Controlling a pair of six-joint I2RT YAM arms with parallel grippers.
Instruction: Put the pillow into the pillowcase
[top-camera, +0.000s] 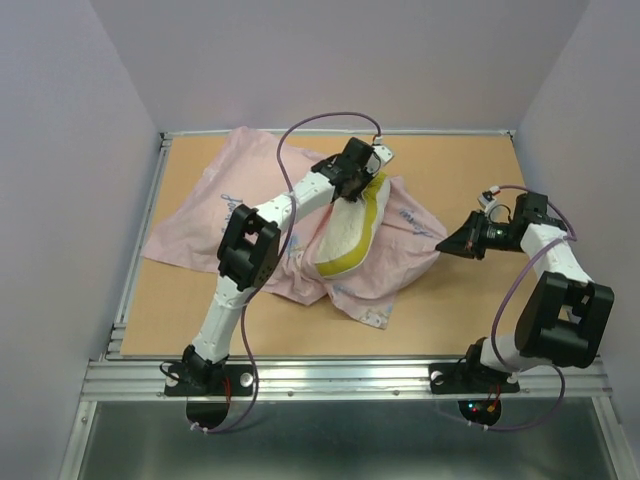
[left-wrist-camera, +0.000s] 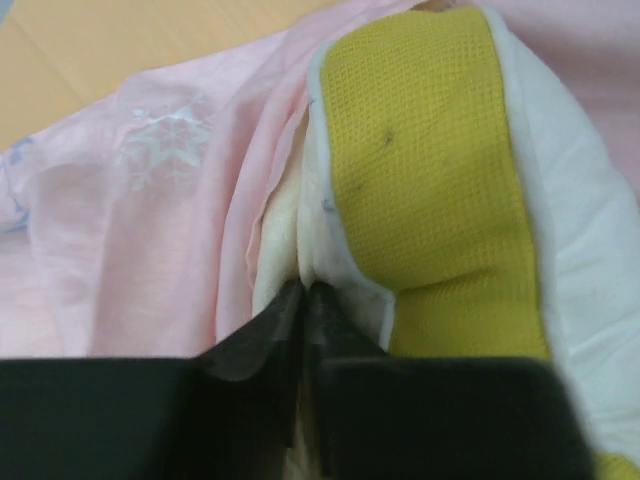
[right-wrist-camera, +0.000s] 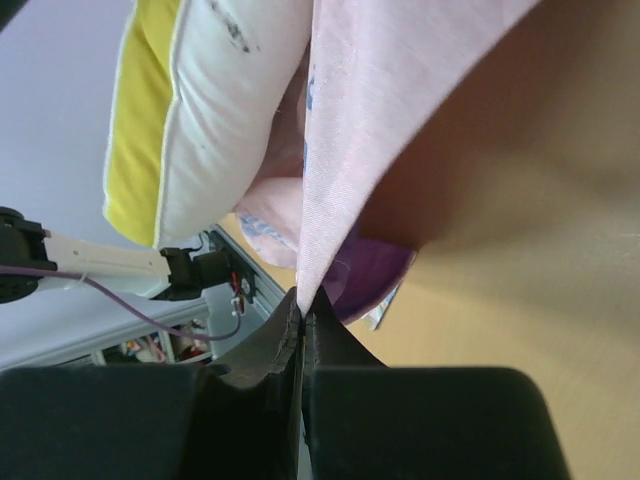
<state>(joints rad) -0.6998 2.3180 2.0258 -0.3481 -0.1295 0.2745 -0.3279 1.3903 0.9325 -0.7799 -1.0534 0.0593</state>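
Note:
The cream-white pillow (top-camera: 345, 232) with its yellow side band stands tilted on edge in the middle of the table, on the pale pink pillowcase (top-camera: 215, 205). My left gripper (top-camera: 362, 182) is at the pillow's far end. In the left wrist view its jaws (left-wrist-camera: 303, 290) are shut on a fold of the pillow's white cover (left-wrist-camera: 330, 255) beside the yellow band, with pink pillowcase (left-wrist-camera: 150, 200) to the left. My right gripper (top-camera: 447, 241) is shut on the pillowcase's right edge and holds it lifted (right-wrist-camera: 380, 110). Its purple side shows underneath, and the pillow (right-wrist-camera: 215, 90) is behind.
The pillowcase spreads crumpled over the left and middle of the wooden table (top-camera: 470, 180). A metal rail (top-camera: 340, 375) runs along the near edge, and grey walls enclose the other three sides. Purple cables loop above both arms.

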